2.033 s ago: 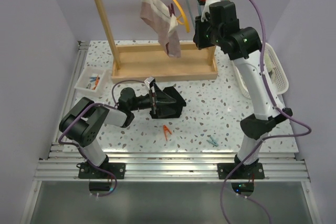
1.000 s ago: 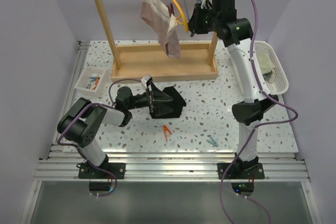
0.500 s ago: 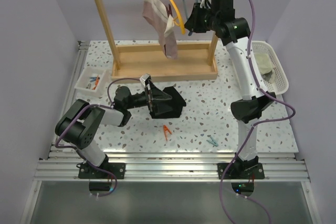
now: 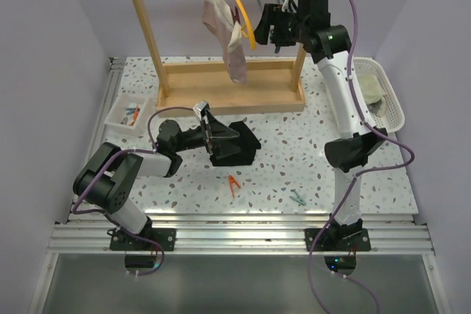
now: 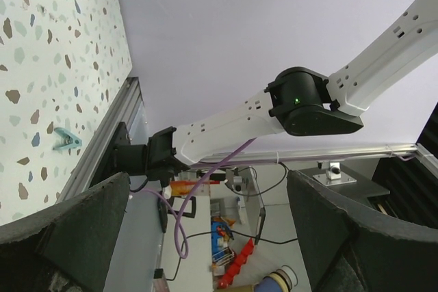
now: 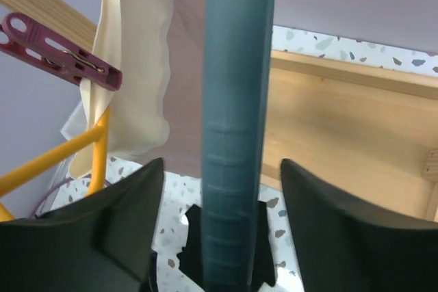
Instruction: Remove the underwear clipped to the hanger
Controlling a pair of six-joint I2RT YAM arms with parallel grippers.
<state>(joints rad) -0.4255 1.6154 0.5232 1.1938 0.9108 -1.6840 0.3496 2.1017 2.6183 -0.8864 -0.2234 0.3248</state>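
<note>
Black underwear (image 4: 239,148) lies mid-worktop at the spread fingers of the left gripper (image 4: 213,137). The right gripper (image 4: 265,27), fingers also spread, straddles a teal bar (image 6: 239,135); just beyond, pink underwear (image 4: 234,49) hangs clipped to a yellow hanger (image 6: 61,157) above the far edge.

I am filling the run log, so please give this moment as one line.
left gripper: open, beside black underwear on table | right gripper: open around teal bar | pink underwear: clipped on yellow hanger

The right gripper (image 4: 266,27) is brought toward the far edge, beside the hanger (image 4: 247,20); the pink underwear (image 4: 235,55) is swung narrower.
</note>
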